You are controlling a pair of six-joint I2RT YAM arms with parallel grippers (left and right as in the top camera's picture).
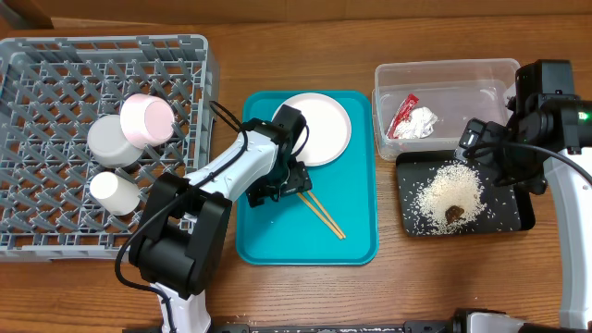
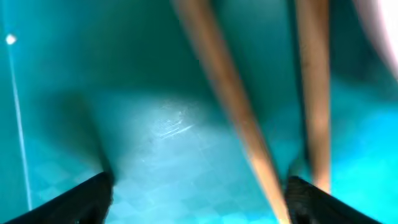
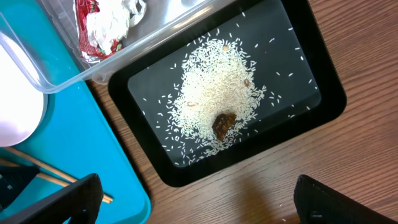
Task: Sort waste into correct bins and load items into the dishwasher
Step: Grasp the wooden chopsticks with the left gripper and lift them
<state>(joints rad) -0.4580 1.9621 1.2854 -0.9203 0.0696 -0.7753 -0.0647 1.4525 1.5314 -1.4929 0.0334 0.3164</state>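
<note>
The wooden chopsticks (image 1: 324,215) lie on the teal serving tray (image 1: 356,240) beside the pale round plate (image 1: 319,125). My left gripper (image 1: 285,190) is open and low over the chopsticks' upper end. In the left wrist view the blurred chopsticks (image 2: 230,93) run down between the open fingers (image 2: 199,199), near the right one. My right gripper (image 1: 486,157) is open and empty above the black tray (image 1: 518,222), which holds rice (image 3: 214,93) and a brown lump (image 3: 224,122). The clear tub (image 1: 444,67) holds the red wrapper (image 1: 403,116) and the tissue (image 1: 421,122).
The grey dish rack (image 1: 111,42) at the left holds the pink dish (image 1: 146,120), the pale grey bowl (image 1: 113,141) and the white cup (image 1: 116,192). In the right wrist view my open fingers (image 3: 205,205) hang over bare wood by the black tray's front edge.
</note>
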